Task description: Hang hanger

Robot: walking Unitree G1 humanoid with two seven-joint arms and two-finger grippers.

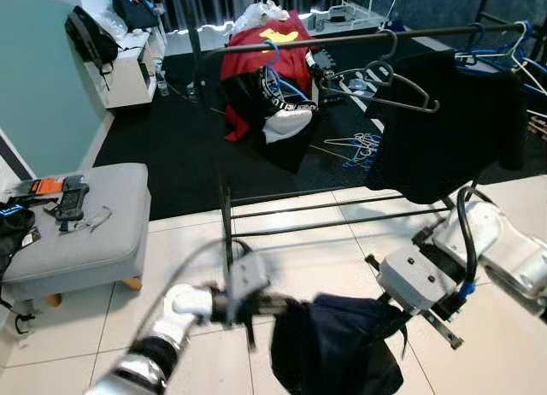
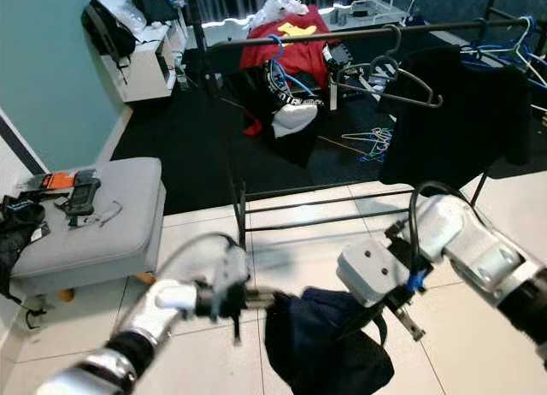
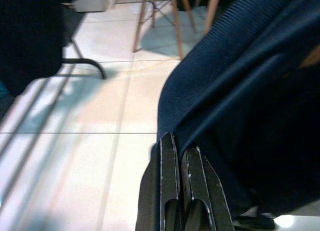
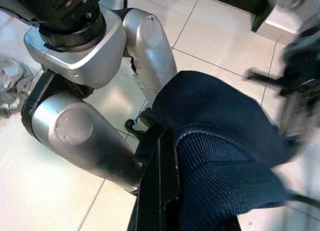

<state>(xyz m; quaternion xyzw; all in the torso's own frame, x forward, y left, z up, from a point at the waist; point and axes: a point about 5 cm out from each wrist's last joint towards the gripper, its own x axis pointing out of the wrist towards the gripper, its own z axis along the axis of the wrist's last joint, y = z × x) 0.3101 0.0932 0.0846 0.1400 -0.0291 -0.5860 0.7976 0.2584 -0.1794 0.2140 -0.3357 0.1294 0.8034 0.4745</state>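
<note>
Both arms hold a dark navy garment (image 1: 338, 348) low over the tiled floor (image 1: 316, 250), so the carrying step is in hand and the hanging is not yet done; the left gripper (image 3: 181, 156) has its fingers pressed together on a fold of the knit cloth, and the right gripper (image 4: 162, 161) pinches the opposite edge, its fingers likewise closed on the fabric. Whether a hanger sits inside the bundle I cannot tell; the cloth hides it.

The next move, as I judge it, calls for lifting the bundle well above both grippers to the rack rail (image 1: 359, 40), which runs above and beyond them, and finding a free stretch of it.

What stands in the way: an empty grey hanger (image 1: 385, 83) already hooks the rail, a black garment (image 1: 440, 130) hangs above the right gripper, and the rack's lower bars (image 1: 333, 211) cross just beyond both grippers; a grey ottoman (image 1: 81, 232) sits out beyond the left gripper's outer side, well apart; a red heap of clothes (image 1: 265, 61) lies far past the rack.
</note>
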